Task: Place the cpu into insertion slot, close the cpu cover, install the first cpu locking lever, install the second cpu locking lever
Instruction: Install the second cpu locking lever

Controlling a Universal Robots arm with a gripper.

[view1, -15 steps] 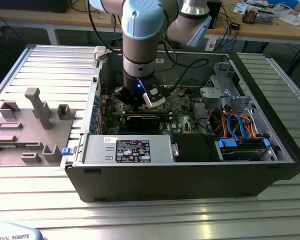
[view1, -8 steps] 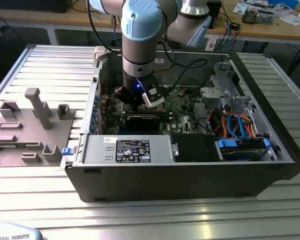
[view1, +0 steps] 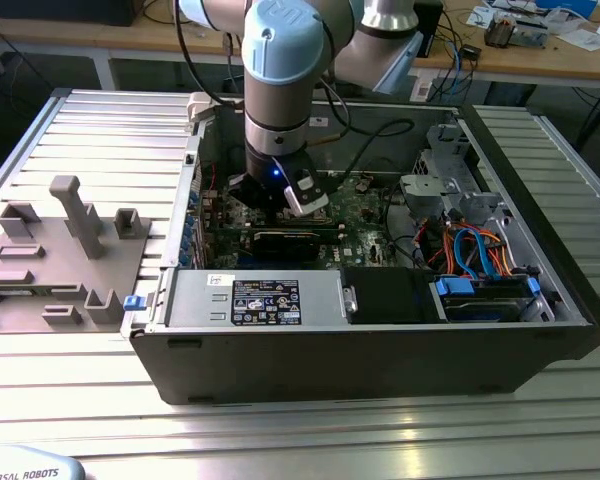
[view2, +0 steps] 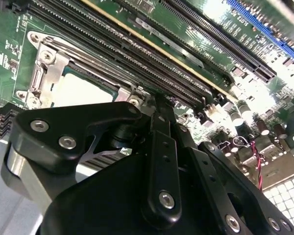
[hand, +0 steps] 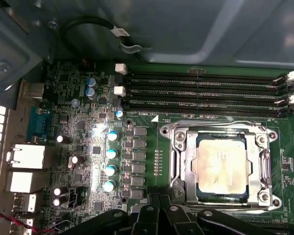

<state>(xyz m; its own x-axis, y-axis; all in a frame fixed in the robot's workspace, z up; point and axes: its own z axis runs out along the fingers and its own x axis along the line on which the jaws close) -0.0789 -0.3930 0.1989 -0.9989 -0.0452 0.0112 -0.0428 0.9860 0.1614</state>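
The cpu (hand: 221,166), a dull silver square, lies in the insertion slot (hand: 178,192) on the green board. The cpu cover (hand: 188,164) is folded down flat around it, with the chip showing through its window. A thin wire lever (hand: 215,123) runs along the socket's memory-slot side and another (hand: 235,211) along the opposite side; I cannot tell whether they are hooked. My black gripper (hand: 161,198) hangs just off a socket corner, shut, with nothing seen between its fingers. In the second wrist view the gripper (view2: 155,101) sits beside the cpu (view2: 78,90). In the exterior view the gripper (view1: 280,195) is inside the case.
Long memory slots (hand: 201,93) run beside the socket. Blue-topped capacitors (hand: 110,152) and rear ports (hand: 27,156) stand nearby. A black card (view1: 280,240), power supply (view1: 250,300) and drive bay with blue cables (view1: 480,255) crowd the case. A grey fixture plate (view1: 60,260) lies outside.
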